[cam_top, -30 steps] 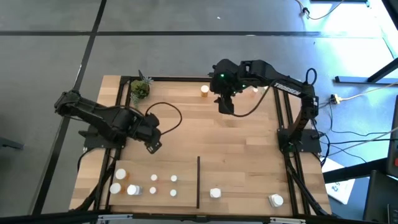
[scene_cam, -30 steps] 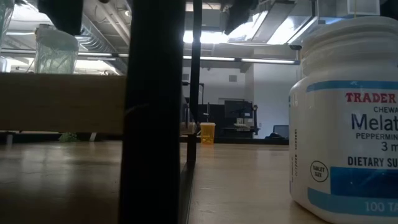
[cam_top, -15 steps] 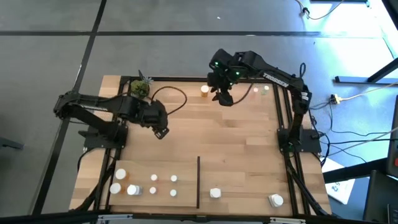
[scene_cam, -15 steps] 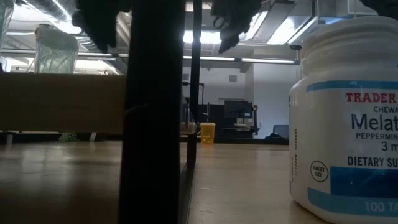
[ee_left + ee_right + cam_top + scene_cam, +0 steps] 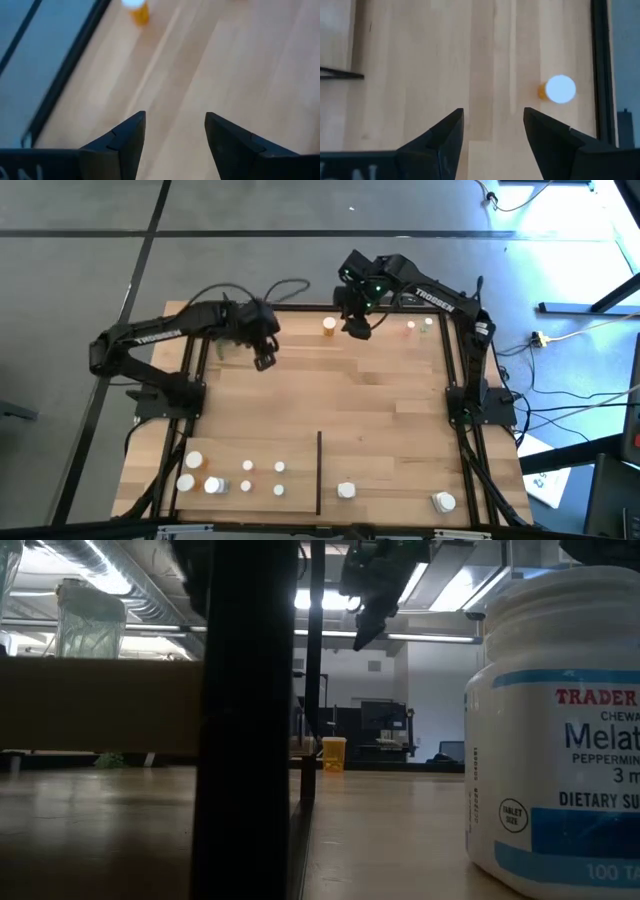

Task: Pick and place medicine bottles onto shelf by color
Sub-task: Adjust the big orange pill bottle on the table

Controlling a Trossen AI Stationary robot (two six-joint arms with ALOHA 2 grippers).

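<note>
An orange medicine bottle with a white cap stands on its base near the far edge of the light-wood shelf. My right gripper hangs open above the wood, just right of it; its wrist view shows the bottle ahead and off to one side. My left gripper hovers open at the far left, and its wrist view sees the same bottle far ahead. Several white and orange bottles stand at the near left, beside the black divider strip.
Two white bottles stand near the front edge, right of the divider; one fills the right of the low view. Two small bottles stand at the far right corner. Black rails edge the board; its middle is bare wood.
My left gripper has swung from the table's left middle toward the far edge, rolling as it went, and now hovers near the far left corner. My right gripper has gone toward the far edge and somewhat down, ending beside the orange bottle. No bottle has moved.
</note>
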